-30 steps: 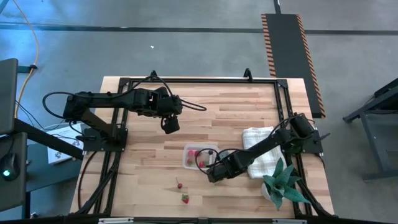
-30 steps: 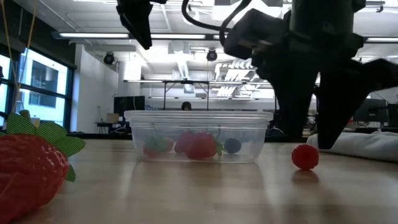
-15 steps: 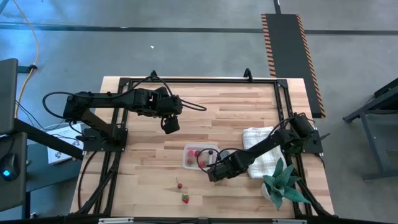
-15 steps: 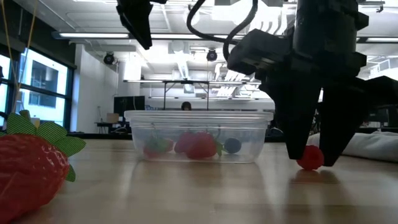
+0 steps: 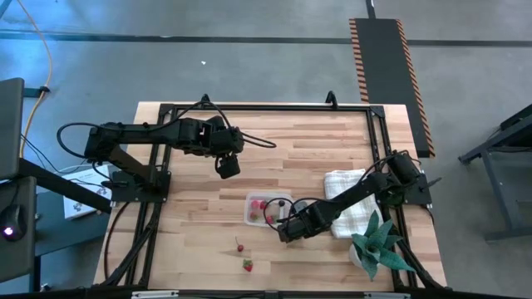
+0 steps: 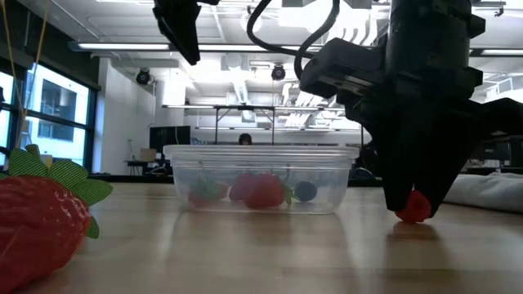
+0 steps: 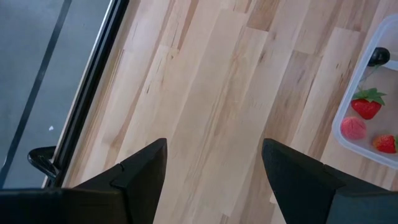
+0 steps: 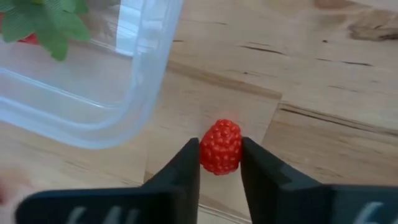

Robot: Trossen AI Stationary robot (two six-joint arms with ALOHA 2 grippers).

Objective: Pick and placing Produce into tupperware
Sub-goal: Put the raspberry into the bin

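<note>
right pincer (image 8: 220,163) clasping red raspberry (image 8: 220,147), no writing

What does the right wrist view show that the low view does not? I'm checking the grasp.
Only the right wrist view shows both fingers touching the bumpy red raspberry-like fruit, and bare wooden table beyond it. Only the low view shows the big red strawberry in front and the left pincer raised. Both share the right pincer, that fruit and the clear plastic rectangular container.
</note>
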